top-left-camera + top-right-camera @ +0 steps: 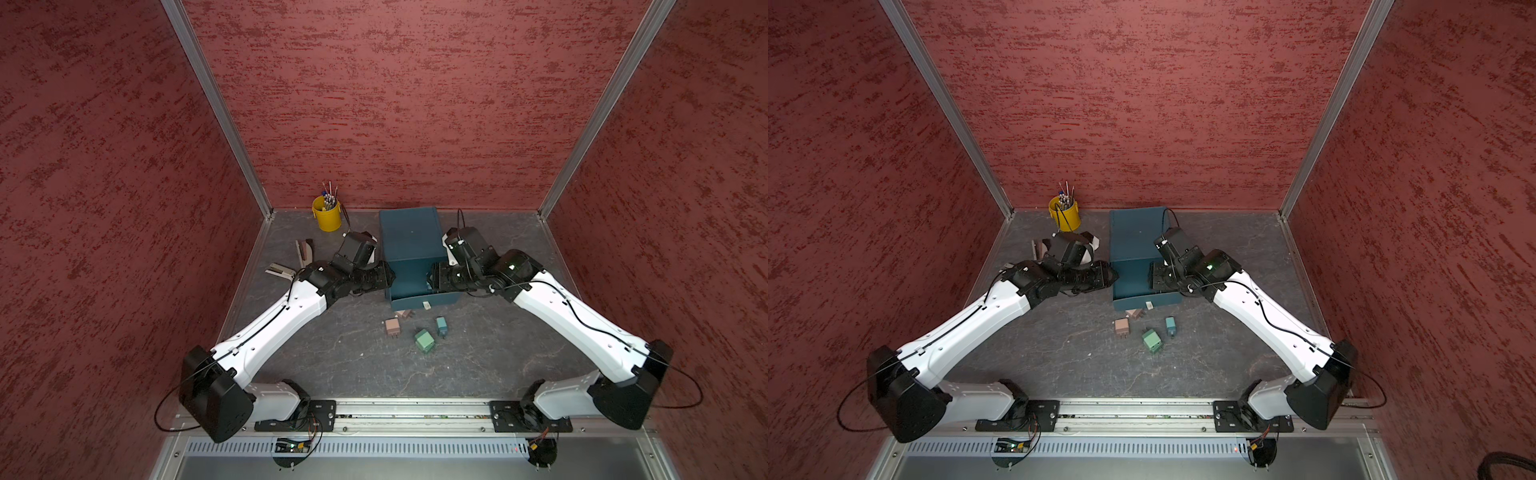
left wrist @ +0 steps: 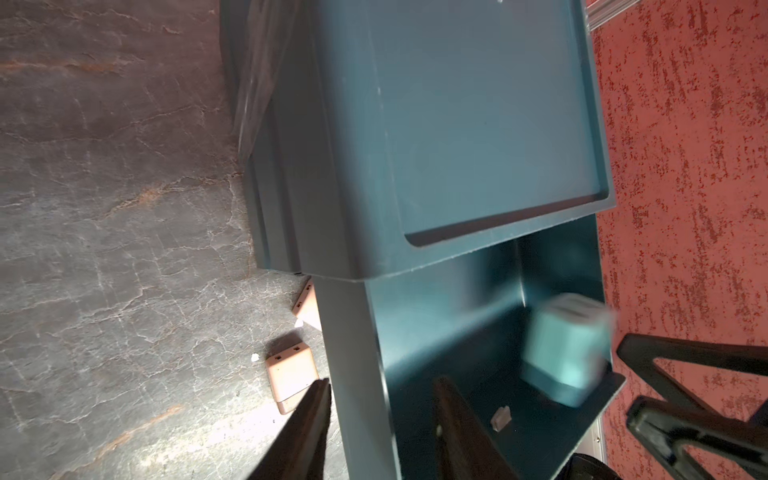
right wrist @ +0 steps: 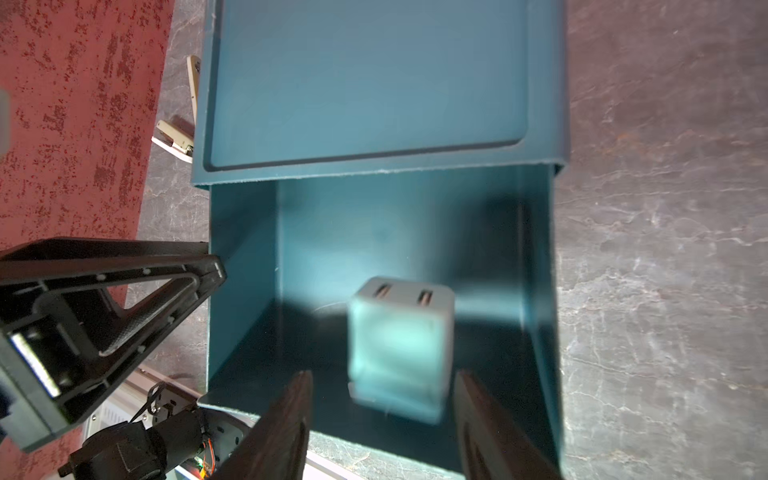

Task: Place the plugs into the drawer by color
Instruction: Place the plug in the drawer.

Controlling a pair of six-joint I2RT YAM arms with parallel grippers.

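My right fingers (image 3: 286, 424) & left fingers (image 2: 299, 436): dark brown-black, matte. Left arm (image 1: 270, 328) & right arm (image 1: 569, 320): white shells w/ black joints. Drawer (image 3: 536, 291) & its cabinet (image 1: 409, 237): plain deep teal. Plug in the drawer (image 3: 399, 345): pale teal, blurred. Tabletop (image 1: 353, 365): grey w/ pale vein-like cracks, some rusty streaks. On it: pinkish-tan plug (image 1: 392, 327), second pinkish-tan plug (image 1: 405, 314), green plug (image 1: 424, 340), teal-blue plug (image 1: 441, 326). Walls (image 1: 415, 104): red, mottled w/ darker flecks. Cup (image 1: 327, 215): yellow.
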